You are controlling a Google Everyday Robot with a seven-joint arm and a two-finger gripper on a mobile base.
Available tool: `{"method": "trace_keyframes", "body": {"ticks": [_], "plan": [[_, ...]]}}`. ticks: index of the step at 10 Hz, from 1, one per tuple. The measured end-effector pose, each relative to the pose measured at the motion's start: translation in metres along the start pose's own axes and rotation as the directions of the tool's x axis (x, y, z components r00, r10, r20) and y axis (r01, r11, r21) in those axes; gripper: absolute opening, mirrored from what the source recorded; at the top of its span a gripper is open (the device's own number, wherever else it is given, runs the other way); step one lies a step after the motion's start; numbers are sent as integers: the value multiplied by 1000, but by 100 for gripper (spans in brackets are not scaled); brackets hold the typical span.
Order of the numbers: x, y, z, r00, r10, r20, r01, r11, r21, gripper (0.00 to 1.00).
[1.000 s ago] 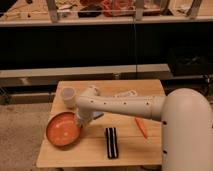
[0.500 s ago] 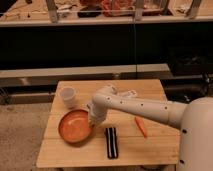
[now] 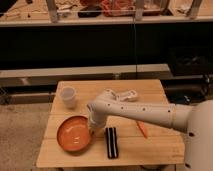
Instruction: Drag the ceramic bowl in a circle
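Observation:
The ceramic bowl (image 3: 74, 135), a wide, shallow orange-red dish, sits on the front left of the wooden table (image 3: 150, 90). My gripper (image 3: 93, 127) comes down at the bowl's right rim, at the end of the white arm that reaches in from the right. It is shut on that rim, and the arm's wrist hides the fingertips.
A small white cup (image 3: 68, 96) stands behind the bowl at the table's back left. A black flat object (image 3: 112, 142) lies just right of the bowl, and an orange stick-shaped item (image 3: 142, 129) lies further right. A white object (image 3: 128, 94) rests behind the arm.
The bowl has slid right from the table's left edge and then toward the front edge, with my gripper moving along at its right rim.

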Motion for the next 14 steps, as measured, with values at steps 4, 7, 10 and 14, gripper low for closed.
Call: {"method": "trace_keyframes", "body": {"ticks": [4, 7, 10, 14], "plan": [[-3, -41, 12, 998, -62, -3, 62, 998, -1, 3], [-7, -49, 15, 996, -89, -5, 89, 996, 0, 3], [13, -67, 18, 996, -83, -12, 83, 996, 11, 3], [21, -67, 17, 999, -42, -6, 42, 999, 28, 3]]}}
